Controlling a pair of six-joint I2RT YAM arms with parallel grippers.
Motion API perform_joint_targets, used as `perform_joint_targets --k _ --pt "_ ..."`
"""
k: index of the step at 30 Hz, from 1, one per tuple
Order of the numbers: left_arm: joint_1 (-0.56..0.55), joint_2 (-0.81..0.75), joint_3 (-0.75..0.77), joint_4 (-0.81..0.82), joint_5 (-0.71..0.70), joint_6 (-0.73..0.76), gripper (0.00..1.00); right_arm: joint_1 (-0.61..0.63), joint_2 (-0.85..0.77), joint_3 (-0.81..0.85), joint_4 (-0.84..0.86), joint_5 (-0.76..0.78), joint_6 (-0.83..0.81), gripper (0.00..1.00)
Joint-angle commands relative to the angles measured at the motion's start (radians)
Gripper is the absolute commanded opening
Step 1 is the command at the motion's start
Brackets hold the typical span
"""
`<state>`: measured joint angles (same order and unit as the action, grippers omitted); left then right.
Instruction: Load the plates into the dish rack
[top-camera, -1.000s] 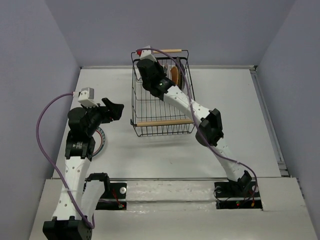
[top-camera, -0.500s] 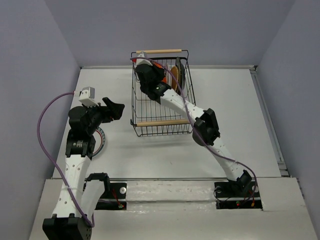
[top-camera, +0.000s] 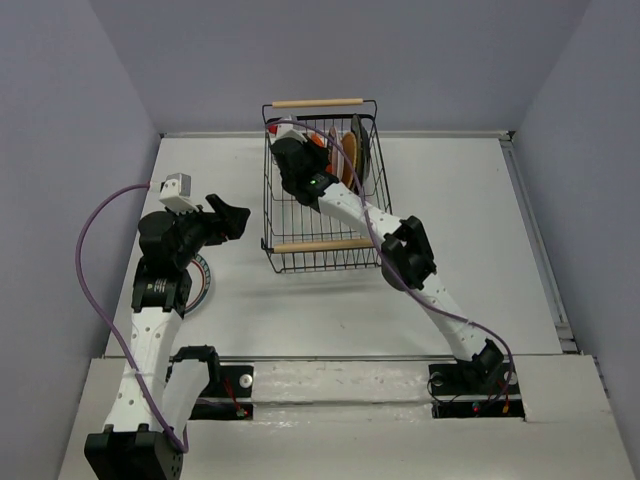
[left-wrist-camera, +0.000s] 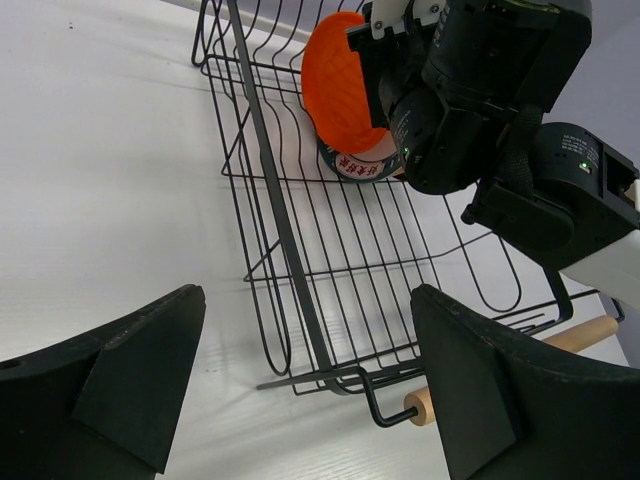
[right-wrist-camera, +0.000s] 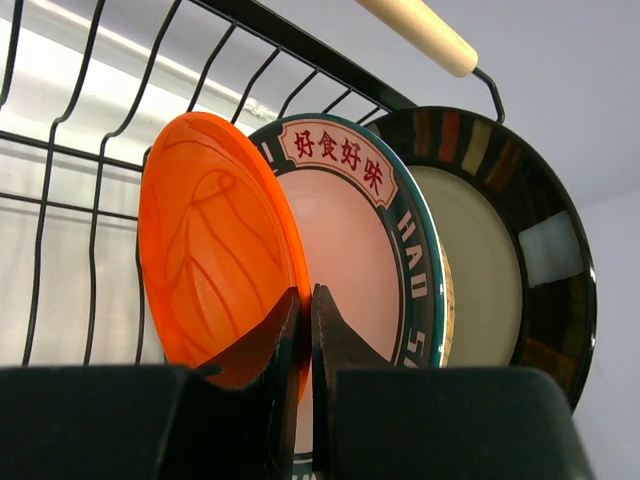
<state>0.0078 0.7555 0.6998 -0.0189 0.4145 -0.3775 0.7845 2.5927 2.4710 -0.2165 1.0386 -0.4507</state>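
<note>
Orange, teal-rimmed, tan and dark-rimmed plates stand on edge at the far right of one black wire dish rack (top-camera: 325, 258): orange plate (right-wrist-camera: 215, 270), teal-rimmed plate, tan plate, dark-rimmed plate (right-wrist-camera: 500, 250). Another plate (top-camera: 204, 283) lies flat on the white table (top-camera: 470, 230) under the left arm; lilac-grey walls (top-camera: 350, 50) enclose it. The right gripper (right-wrist-camera: 305, 300) has its jaws pinched on the orange plate's rim inside the rack. The left gripper (top-camera: 232, 215) hangs left of the rack, jaws wide apart, empty

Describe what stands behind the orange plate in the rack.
A teal-rimmed white plate, then a tan plate, then a dark-rimmed plate, each partly covered by the one in front. The right pincer gripping the orange plate hides their lower parts.
</note>
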Motion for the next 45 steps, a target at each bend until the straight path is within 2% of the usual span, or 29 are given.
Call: perform_joint_targets --k 1,5,9,21,26,29,31,35,40,45 --pt "-0.002 0.001 -0.002 0.054 0.021 -0.004 0.95 -0.022 -0.005 -0.010 -0.047 -0.014 0.078 0.07" --pt "-0.003 0.004 -0.002 0.054 0.021 -0.004 0.95 -0.022 -0.022 -0.044 -0.078 -0.035 0.180 0.08" --pt "-0.002 0.004 -0.002 0.054 0.021 -0.004 0.95 -0.022 -0.083 -0.132 -0.101 -0.104 0.300 0.29" --pt "-0.003 0.005 -0.002 0.053 0.009 -0.003 0.95 -0.022 -0.184 -0.184 -0.106 -0.164 0.382 0.58" --pt "-0.003 0.005 0.003 0.045 -0.028 0.005 0.95 -0.013 -0.353 -0.271 -0.080 -0.264 0.418 0.65" --pt "-0.002 0.010 0.004 0.037 -0.061 0.011 0.95 0.008 -0.481 -0.355 -0.032 -0.373 0.417 0.78" --pt "-0.002 0.013 0.006 0.028 -0.085 0.012 0.95 0.021 -0.538 -0.385 -0.027 -0.466 0.425 0.82" --pt "-0.003 0.036 0.003 0.020 -0.175 0.005 0.96 0.033 -0.681 -0.493 -0.008 -0.632 0.448 0.86" --pt "-0.003 0.048 -0.011 -0.047 -0.327 -0.058 0.99 0.033 -0.870 -0.661 0.022 -0.830 0.501 0.86" --pt "0.000 0.062 -0.040 -0.176 -0.623 -0.210 0.99 0.033 -1.032 -0.868 0.074 -0.923 0.512 0.86"
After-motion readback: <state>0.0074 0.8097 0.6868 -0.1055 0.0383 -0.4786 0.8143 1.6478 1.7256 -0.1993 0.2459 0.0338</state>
